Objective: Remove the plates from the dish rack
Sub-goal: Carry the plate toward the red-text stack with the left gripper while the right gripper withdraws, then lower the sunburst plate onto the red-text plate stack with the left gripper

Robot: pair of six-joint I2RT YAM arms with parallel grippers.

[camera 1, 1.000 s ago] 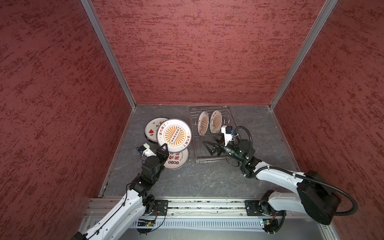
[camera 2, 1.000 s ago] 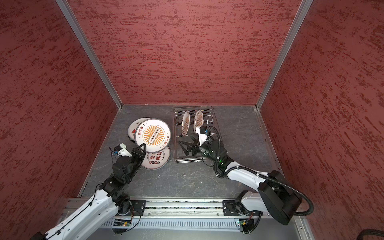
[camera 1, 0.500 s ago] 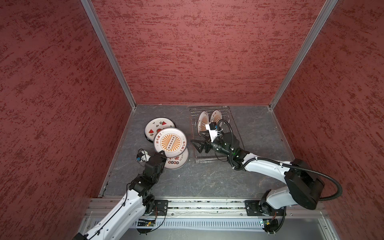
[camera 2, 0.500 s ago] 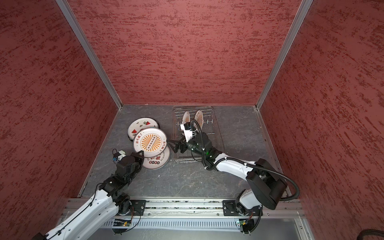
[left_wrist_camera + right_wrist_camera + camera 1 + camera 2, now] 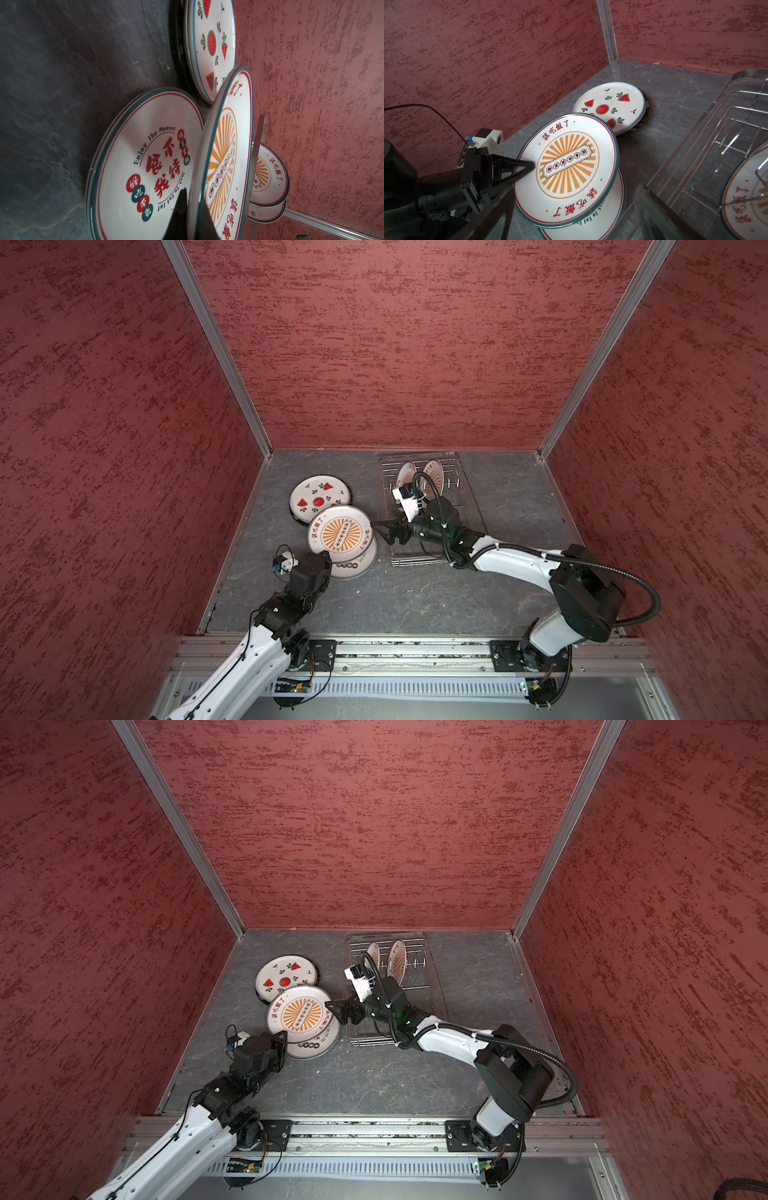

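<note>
Sunburst plate (image 5: 340,534) hangs tilted above a lettered plate (image 5: 353,568) on the tabletop (image 5: 415,601), its near rim clamped in the left fingers (image 5: 527,164). Right fingers (image 5: 652,209) stand spread and empty just beside its opposite rim, at the left edge of the dish rack (image 5: 469,506). 2 more plates (image 5: 434,473) stand upright at the rack's far end; a watermelon plate (image 5: 318,499) lies flat nearby.

Soft, even light fills both sharp top views, though the textured red walls (image 5: 395,344) splay outward toward the edges. The round white plate with orange sunburst print (image 5: 566,166) shows mild sheen and drops a soft shadow onto the grey stone-patterned tabletop (image 5: 664,128). Both wrist views blur in the nearest foreground.
</note>
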